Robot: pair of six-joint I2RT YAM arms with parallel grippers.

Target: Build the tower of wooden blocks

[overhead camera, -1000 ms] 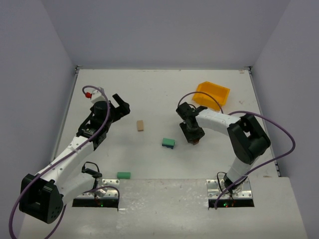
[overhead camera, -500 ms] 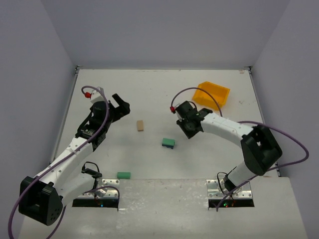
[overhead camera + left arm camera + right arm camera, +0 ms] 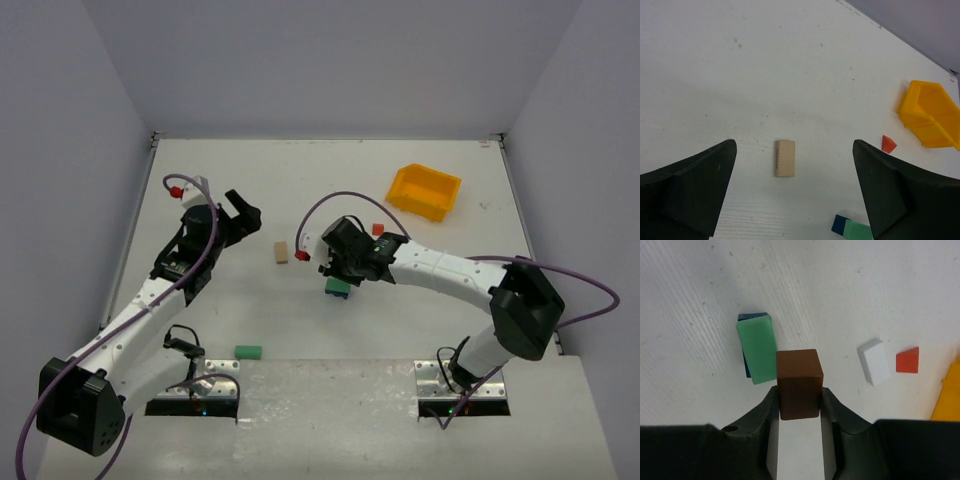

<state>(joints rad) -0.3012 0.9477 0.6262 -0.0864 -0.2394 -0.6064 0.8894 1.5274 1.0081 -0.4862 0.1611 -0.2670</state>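
Observation:
A green block (image 3: 756, 351) lies on a blue block (image 3: 753, 317), a two-block stack on the table; it also shows in the top view (image 3: 337, 288) and the left wrist view (image 3: 858, 231). My right gripper (image 3: 800, 392) is shut on a brown block (image 3: 799, 375) and holds it just right of the stack, above the table; in the top view the right gripper (image 3: 335, 268) hovers over the stack. A tan block (image 3: 784, 158) lies flat on the table. My left gripper (image 3: 794, 145) is open and empty above it, left of it in the top view (image 3: 243, 213).
A white block (image 3: 874, 361) and a red triangular block (image 3: 907, 360) lie right of the stack. A yellow bin (image 3: 425, 190) stands at the back right. Another green block (image 3: 248, 351) lies near the front edge. Grey walls enclose the table.

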